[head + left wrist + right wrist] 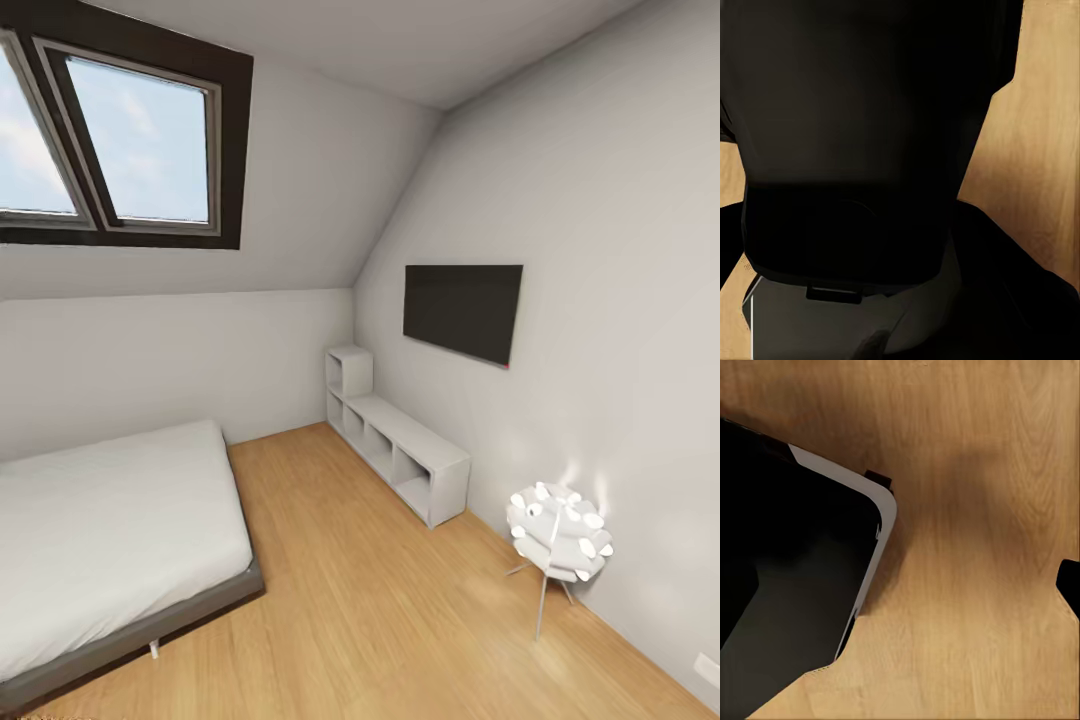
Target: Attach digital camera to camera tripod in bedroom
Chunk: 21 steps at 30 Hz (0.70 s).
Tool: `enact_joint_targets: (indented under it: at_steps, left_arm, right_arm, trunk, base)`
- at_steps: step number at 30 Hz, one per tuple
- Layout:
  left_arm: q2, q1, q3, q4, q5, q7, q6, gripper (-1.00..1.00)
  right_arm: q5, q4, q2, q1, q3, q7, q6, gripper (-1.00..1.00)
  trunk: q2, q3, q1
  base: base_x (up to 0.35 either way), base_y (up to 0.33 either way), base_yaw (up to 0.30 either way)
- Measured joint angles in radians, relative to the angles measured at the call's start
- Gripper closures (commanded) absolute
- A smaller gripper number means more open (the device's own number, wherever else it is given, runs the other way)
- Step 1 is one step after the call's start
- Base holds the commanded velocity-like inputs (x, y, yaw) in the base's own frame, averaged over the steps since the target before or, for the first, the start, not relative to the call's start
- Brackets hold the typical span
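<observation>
- The bedroom [330, 180]: white sloped walls, wood floor [400, 620], dark-framed skylight [120, 140].
- Low bed [110, 530], cut off at the left edge.
- White shelf unit [400, 450] beneath a wall-mounted dark screen [462, 310].
- Small lamp [557, 535] stands near the right wall.
- Wrist views: dark robot body over floor; either claw's state cannot be told.

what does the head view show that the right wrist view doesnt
Head view: the bed, the skylight, a wall-mounted screen, a low white shelf unit and a small lamp on thin legs. Right wrist view: a dark, grey-edged part of the robot's body seen close above the floor. Both share the wood floor.
</observation>
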Motion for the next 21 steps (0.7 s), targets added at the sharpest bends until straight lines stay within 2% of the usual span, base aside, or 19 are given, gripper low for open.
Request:
enact_joint_targets:
  at_steps: [21]
  left_arm:
    - [0.000,0.000,0.000,0.001,0.000,0.000,-0.005,1.00]
  right_arm:
    - [0.000,0.000,0.002,0.000,-0.001,0.000,0.001,-1.00]
  trunk:
    - [0.000,0.000,0.000]
  base:
    - [0.322,0.000,0.298]
